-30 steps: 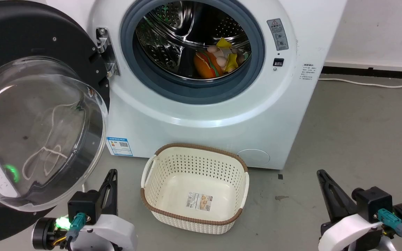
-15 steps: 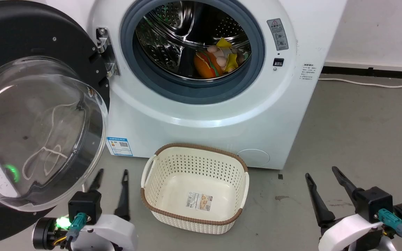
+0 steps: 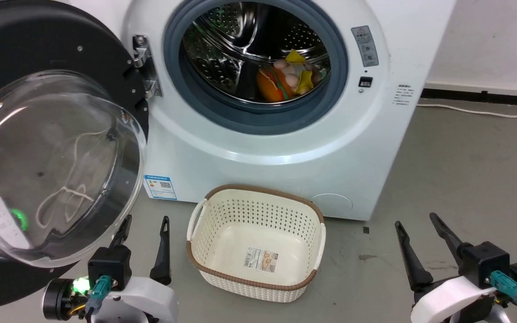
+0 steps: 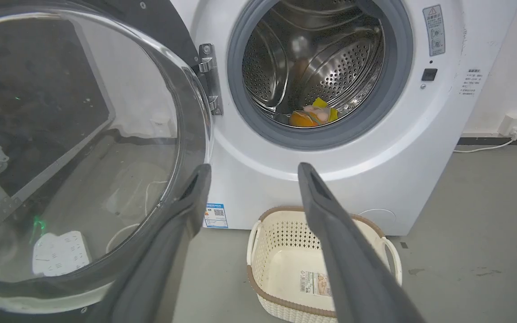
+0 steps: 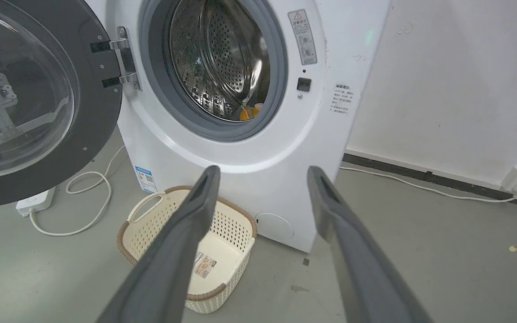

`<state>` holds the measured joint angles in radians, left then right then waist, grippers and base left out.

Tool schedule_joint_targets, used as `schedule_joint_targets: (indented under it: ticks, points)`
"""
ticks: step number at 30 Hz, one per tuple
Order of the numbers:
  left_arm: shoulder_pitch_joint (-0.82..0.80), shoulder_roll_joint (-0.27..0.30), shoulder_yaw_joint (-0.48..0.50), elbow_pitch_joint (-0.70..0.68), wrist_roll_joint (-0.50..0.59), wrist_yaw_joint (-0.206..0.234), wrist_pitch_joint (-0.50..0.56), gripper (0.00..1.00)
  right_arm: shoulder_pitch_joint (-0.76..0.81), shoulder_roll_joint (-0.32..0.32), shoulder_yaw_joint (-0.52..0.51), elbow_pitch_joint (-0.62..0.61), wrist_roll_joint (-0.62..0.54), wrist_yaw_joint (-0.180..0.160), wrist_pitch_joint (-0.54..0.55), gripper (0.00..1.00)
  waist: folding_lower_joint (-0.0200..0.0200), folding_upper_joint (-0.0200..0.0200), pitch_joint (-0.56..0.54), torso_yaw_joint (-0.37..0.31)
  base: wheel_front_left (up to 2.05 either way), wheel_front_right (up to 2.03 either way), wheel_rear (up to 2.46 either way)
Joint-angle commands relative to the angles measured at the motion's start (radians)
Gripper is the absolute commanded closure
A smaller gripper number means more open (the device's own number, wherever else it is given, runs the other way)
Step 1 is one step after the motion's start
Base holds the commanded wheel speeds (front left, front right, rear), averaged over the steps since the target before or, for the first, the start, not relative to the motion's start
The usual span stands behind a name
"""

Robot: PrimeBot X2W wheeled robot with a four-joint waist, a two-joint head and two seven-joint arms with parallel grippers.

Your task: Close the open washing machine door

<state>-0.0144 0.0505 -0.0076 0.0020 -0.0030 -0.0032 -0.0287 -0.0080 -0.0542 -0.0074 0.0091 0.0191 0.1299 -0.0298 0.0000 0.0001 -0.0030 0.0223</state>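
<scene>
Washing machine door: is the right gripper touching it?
Apart. In the head view the right gripper sits low right, the washing machine door far left.

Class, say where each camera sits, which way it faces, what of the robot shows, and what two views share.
Head view: on the head, facing forward and down at the washing machine door, drum and basket; left gripper and right gripper low.
Left wrist view: left wrist, facing door and drum past its fingers.
Right wrist view: right wrist, facing the drum past its fingers.
Shared: both wrist views show the basket.
</scene>
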Motion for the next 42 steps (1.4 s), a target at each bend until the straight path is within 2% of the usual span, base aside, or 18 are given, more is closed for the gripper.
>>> schedule_joint_targets:
  ticks: [1, 13, 30, 42]
  points:
    - [0.01, 0.003, 0.0, -0.007, -0.002, -0.004, -0.012, 0.0, 0.012, 0.001, 0.003, 0.006, 0.011, 0.0, -0.011, 0.0, 0.0, -0.0001, -0.002, 0.011, 0.0, 0.0, 0.0]
    - [0.023, 0.007, -0.006, -0.011, -0.002, -0.006, -0.037, 0.0, 0.021, 0.001, 0.025, 0.029, 0.024, 0.0, -0.036, 0.0, 0.0, -0.0001, -0.011, 0.099, 0.0, 0.0, 0.0]
    - [0.063, 0.004, 0.015, -0.062, -0.013, 0.026, -0.072, 0.0, -0.039, 0.002, 0.105, 0.095, 0.024, 0.0, -0.071, 0.0, 0.0, -0.0001, 0.008, 0.183, 0.0, 0.0, 0.0]
    - [0.086, 0.003, 0.024, -0.084, -0.014, 0.033, -0.103, 0.0, -0.046, 0.001, 0.134, 0.126, 0.038, 0.0, -0.102, 0.0, 0.0, -0.0001, 0.007, 0.245, 0.0, 0.0, 0.0]
